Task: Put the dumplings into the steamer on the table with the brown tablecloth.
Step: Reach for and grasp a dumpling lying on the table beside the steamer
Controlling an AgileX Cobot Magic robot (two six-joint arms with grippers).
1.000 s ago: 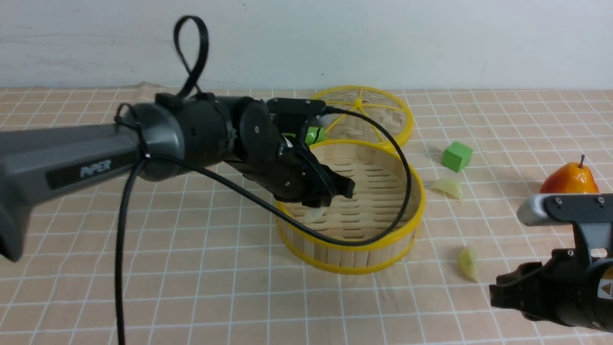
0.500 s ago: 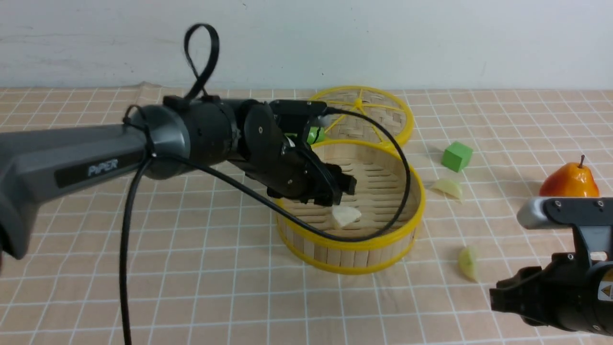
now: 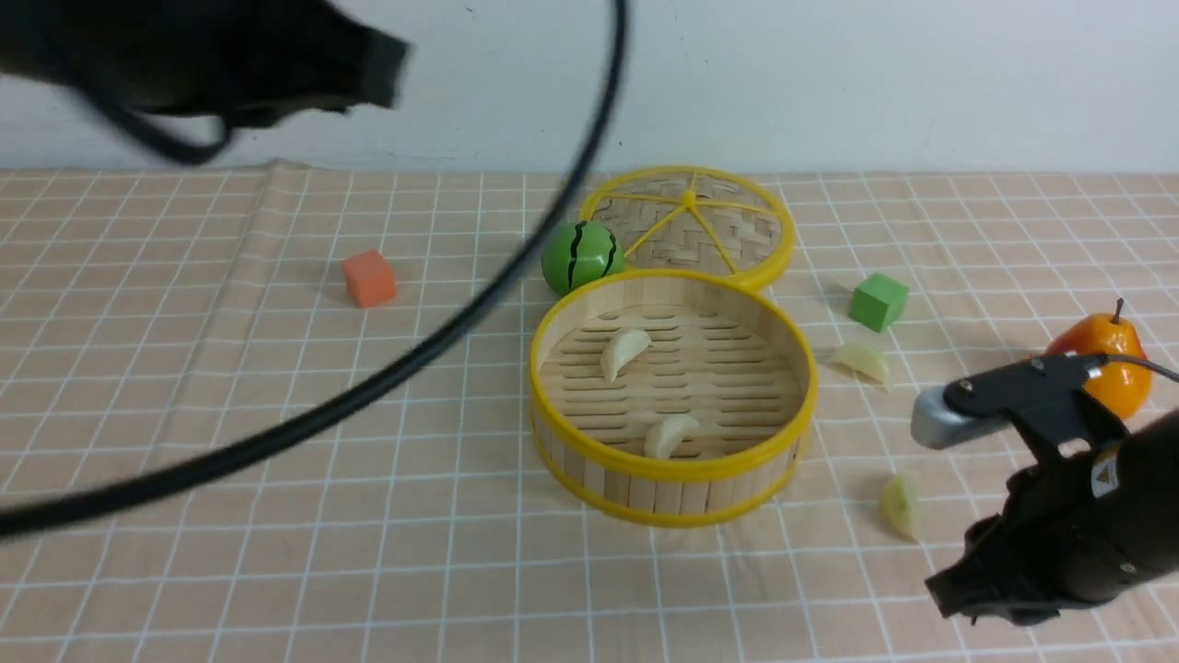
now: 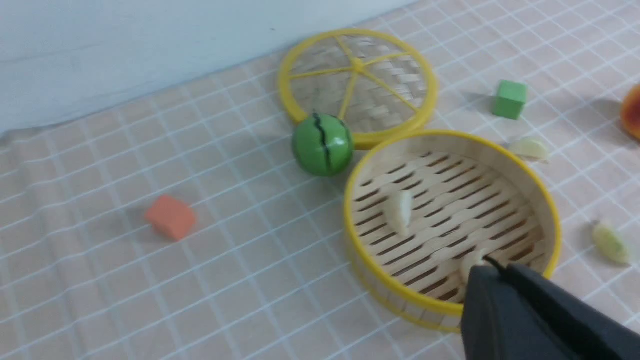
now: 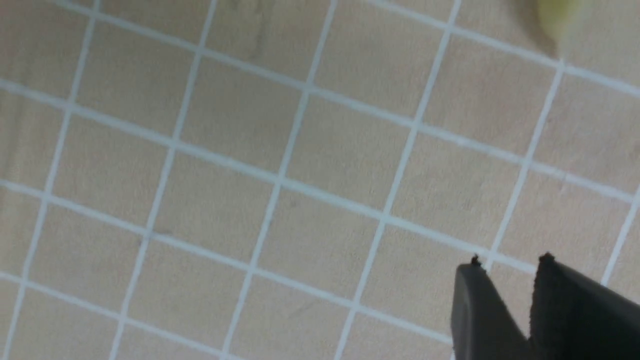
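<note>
The left arm (image 3: 230, 55) is raised high at the upper left, blurred. The left gripper (image 4: 492, 267) has its dark fingers pressed together and holds nothing. The right arm (image 3: 1105, 516) sits low on the right, wrist pitched downward. The right gripper (image 3: 953, 594) is partly open and empty.

Robot test bench: gridded tablecloth (image 3: 276, 516), bare white wall (image 3: 829, 83), toy pear (image 3: 1105, 336)

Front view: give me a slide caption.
Two dumplings in the steamer, two more on the tablecloth near the right gripper.

Dumpling (image 5: 556, 17) blurred, cut by edge
</note>
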